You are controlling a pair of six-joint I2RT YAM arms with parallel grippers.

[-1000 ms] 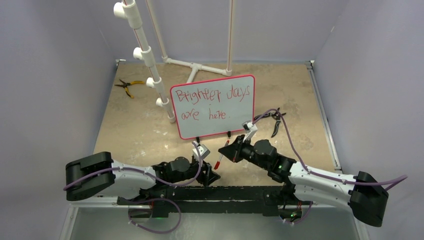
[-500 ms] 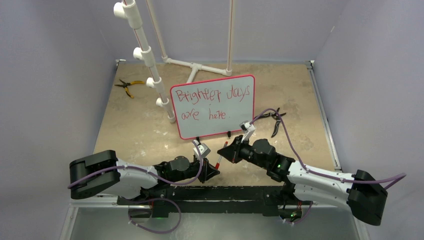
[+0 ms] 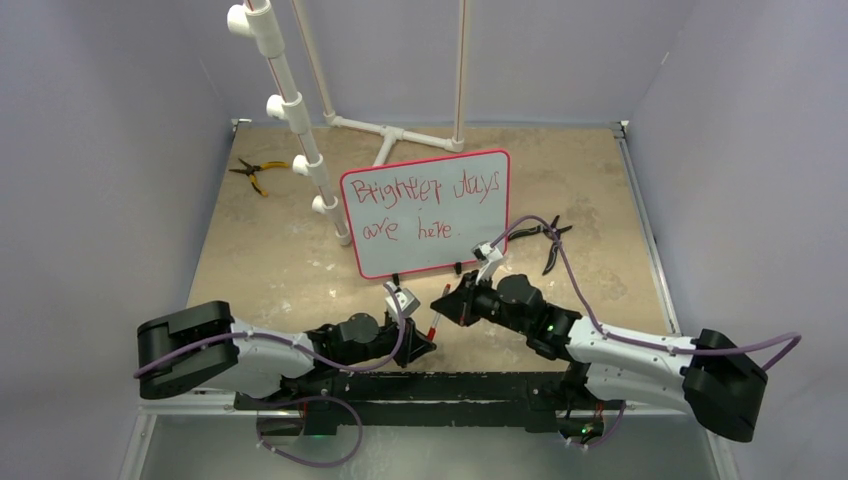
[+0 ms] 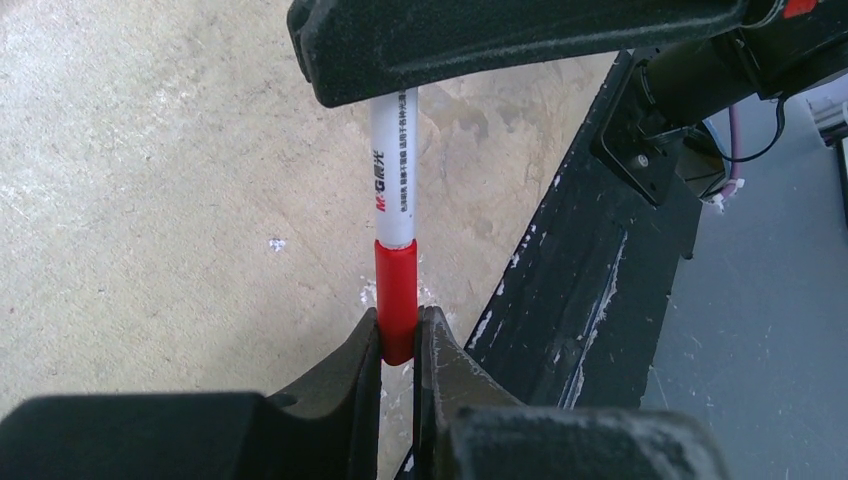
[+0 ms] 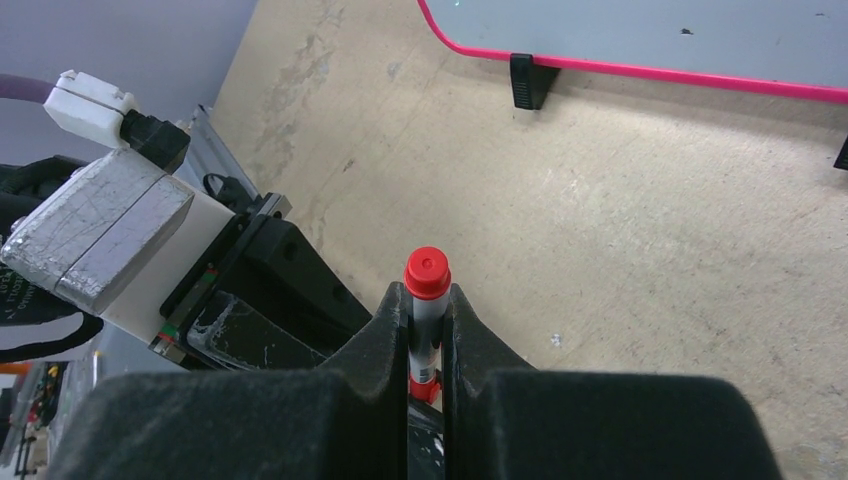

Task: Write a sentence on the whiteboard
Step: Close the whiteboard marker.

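The whiteboard (image 3: pixel 428 213) stands upright mid-table on two black feet, and the sentence (image 3: pixel 425 195) "Brighter days are here" runs across it in two red rows. A white marker (image 3: pixel 432 328) with a red cap (image 4: pixel 396 290) hangs between both grippers in front of the board. My left gripper (image 4: pixel 400 325) is shut on the red cap end. My right gripper (image 5: pixel 428 300) is shut on the white barrel, the marker's red tail end (image 5: pixel 427 272) sticking out past its fingertips. The board's lower red edge (image 5: pixel 640 68) shows in the right wrist view.
A white PVC pipe stand (image 3: pixel 290 110) rises behind and left of the board. Yellow-handled pliers (image 3: pixel 255 172) lie at the back left. Black cutters (image 3: pixel 550 240) lie right of the board. The black base rail (image 3: pixel 420 385) runs along the near edge.
My left gripper has closed on the marker's red cap. The right arm has shifted only slightly with the marker.
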